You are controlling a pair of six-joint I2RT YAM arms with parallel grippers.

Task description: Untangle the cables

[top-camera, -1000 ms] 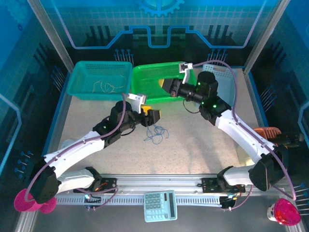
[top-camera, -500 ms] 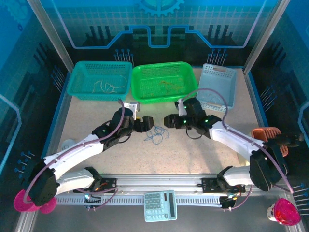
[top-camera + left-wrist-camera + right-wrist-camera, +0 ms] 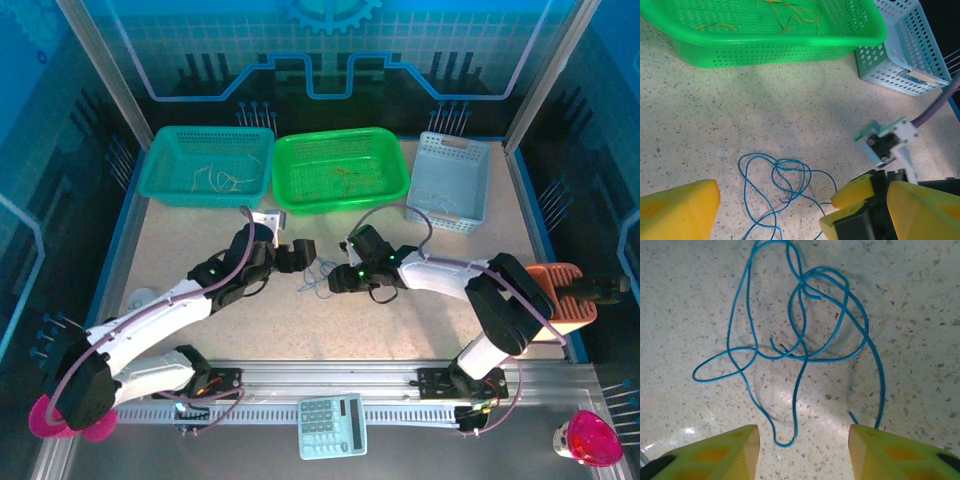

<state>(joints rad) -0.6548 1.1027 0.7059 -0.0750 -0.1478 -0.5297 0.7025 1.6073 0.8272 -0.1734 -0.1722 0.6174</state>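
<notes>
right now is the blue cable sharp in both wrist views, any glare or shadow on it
right wrist: blue cable sharp, faint shadow beside it, soft glare on the table near the fingers; left wrist: equally sharp, green basket shades the table below it; top external: thin but readable

Overhead view is bright and even at centre, dim toward 9 and 3 o'clock. Right wrist view is sharp: blue cable [image 3: 802, 359] casts faint soft shadows, and there is a small glare on the tabletop [image 3: 687, 430] at 7 o'clock.
</notes>
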